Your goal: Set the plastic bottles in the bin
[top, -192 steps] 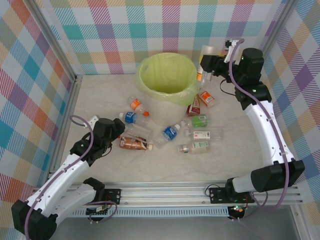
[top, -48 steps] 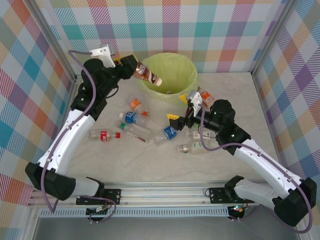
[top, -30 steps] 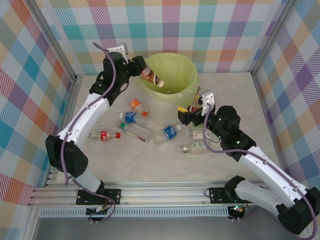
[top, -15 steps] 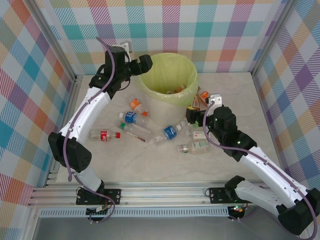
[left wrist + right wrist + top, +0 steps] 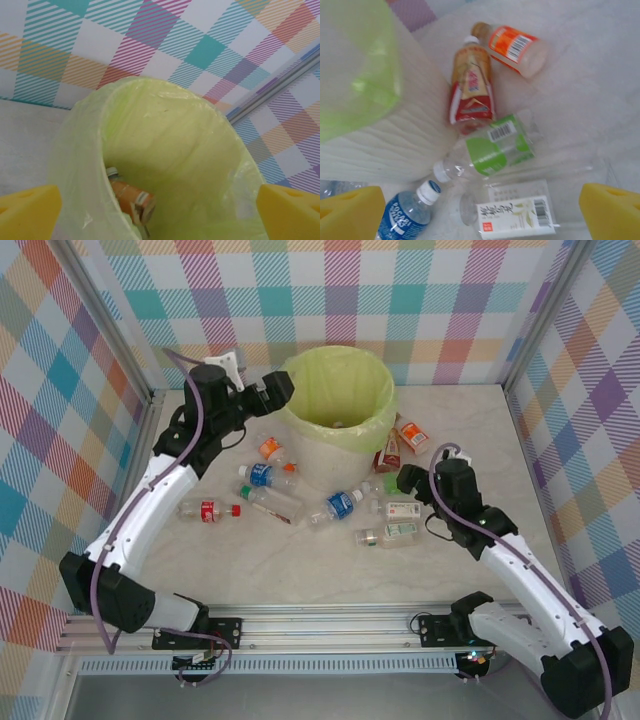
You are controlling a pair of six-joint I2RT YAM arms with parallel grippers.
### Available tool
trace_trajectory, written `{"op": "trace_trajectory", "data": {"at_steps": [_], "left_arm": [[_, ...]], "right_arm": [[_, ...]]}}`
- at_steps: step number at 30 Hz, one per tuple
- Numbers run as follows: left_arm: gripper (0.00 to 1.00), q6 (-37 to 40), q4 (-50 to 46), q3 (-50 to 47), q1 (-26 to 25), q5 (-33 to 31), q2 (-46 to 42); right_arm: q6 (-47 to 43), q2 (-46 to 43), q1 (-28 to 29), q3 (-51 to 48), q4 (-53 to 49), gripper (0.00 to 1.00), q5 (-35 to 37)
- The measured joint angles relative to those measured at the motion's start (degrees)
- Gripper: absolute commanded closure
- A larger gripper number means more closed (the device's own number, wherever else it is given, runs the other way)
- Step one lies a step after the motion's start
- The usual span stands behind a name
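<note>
Bin [image 5: 336,462]: round, off-white, upright, lined with a yellow-green bag. Brown-label bottle [image 5: 131,196] lies inside. Outside, red-label bottle [image 5: 470,90] lies close against the bin wall, with orange-label bottle [image 5: 512,44] just beside it. Green-label bottle [image 5: 495,147], white-label bottle [image 5: 512,212] and blue-label bottle [image 5: 405,215] lie on their sides nearby.

Bright, even, diffuse light; only faint soft shadows on the pale worktop [image 5: 250,575]. Right wrist view soft and smeared. Light glows through the bin [image 5: 165,125]; near rim out of focus.
</note>
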Motion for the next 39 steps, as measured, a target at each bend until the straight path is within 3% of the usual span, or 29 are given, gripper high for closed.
{"op": "trace_trajectory", "data": {"at_steps": [5,10,17,24,31,39], "left_arm": [[0.00,-0.68,5.25,-11.45,0.00,-1.46,-6.43],[0.00,-0.61,6.56,-19.82,0.04,-6.91,-12.83],[0.00,-1.77,7.10,-28.74,0.42,-13.90,-20.68],[0.00,-7.02,7.02,-35.28,0.50,-14.58,-20.04],[0.00,-10.56,7.87,-37.24,0.50,-14.47,-19.19],[0.00,-10.71,8.63,-37.24,0.50,-14.14,-19.19]], "right_arm": [[10.84,2.12,-4.83,-0.42,-5.44,0.00,-1.16],[19.74,6.78,-10.99,-0.11,-8.37,0.00,-6.03],[31.43,21.29,-15.89,7.93,-14.67,0.00,-13.09],[41.46,33.31,-17.70,8.74,-14.12,0.05,-18.93],[48.52,38.80,-18.62,8.94,-10.60,0.09,-20.41],[51.25,39.39,-19.06,8.94,-8.11,0.27,-18.10]]}}
